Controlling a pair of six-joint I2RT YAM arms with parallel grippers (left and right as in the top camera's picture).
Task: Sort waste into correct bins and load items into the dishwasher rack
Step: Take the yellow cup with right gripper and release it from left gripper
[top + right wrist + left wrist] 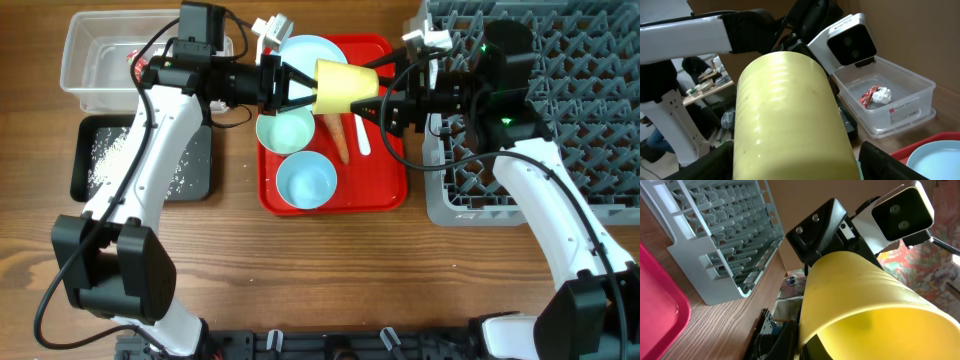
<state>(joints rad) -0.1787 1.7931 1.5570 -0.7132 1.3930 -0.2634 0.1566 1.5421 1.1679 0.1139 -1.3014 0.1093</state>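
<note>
— Where is the small yellow cup (345,87) sitting?
— It is hanging on its side above the flat red tray (388,190). It is smooth tapered plastic, with its wide mouth toward the left gripper (310,87), whose black prongs are clasping that rim end.
— And the right gripper (384,98)?
— Its fingers (890,162) are flanking the narrow base, but I cannot tell if they are pressing.
— What is lying under it?
— A pointed orange carrot (340,138) and a white plastic spoon (363,135) are resting on the tray beside one glossy pale green bowl and one glossy pale blue bowl (306,182).
— The bins?
— The clear tub (900,112) is holding a crinkled red wrapper (869,96) and crumpled white tissue (883,95). White grains (110,160) are speckling the shallow black tub (195,170). The grey pegged rack (590,90) is standing on the right.
</note>
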